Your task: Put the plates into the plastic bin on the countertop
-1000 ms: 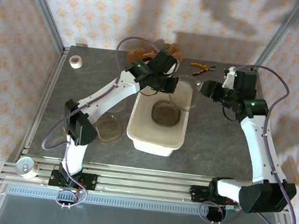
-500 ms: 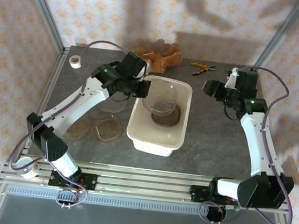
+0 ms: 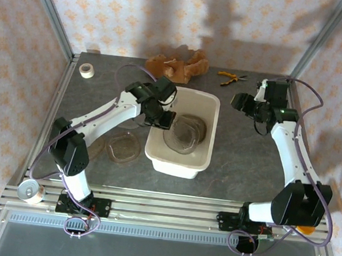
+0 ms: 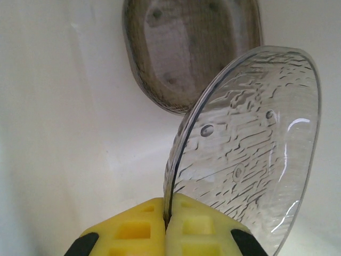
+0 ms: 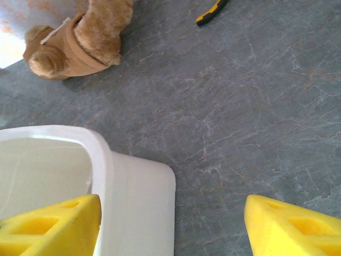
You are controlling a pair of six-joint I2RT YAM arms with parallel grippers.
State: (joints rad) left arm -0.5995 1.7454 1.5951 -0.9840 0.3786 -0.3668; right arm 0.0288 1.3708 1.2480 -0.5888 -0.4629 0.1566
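left wrist view: left gripper (image 4: 168,216) clamped shut on the rim of the clear plate (image 4: 250,138). The plate is up on edge and tilted, inside the bin (image 4: 58,106).
same view, behind it: brown plate (image 4: 186,48) lies flat on the bin floor.
top view: the held plate is just a faint sheen overlapping the brown one. A loose plate (image 3: 123,147) sits on the counter (image 3: 242,154), just left of the bin. Right gripper (image 3: 238,102) is off to the bin's right, well apart from any plate.
right wrist view: jaws wide apart, nothing between them. Bin corner below, teddy bear (image 5: 80,37) and pliers (image 5: 210,12) farther off.
plate look: thin, see-through, rippled surface, a few small bumps.
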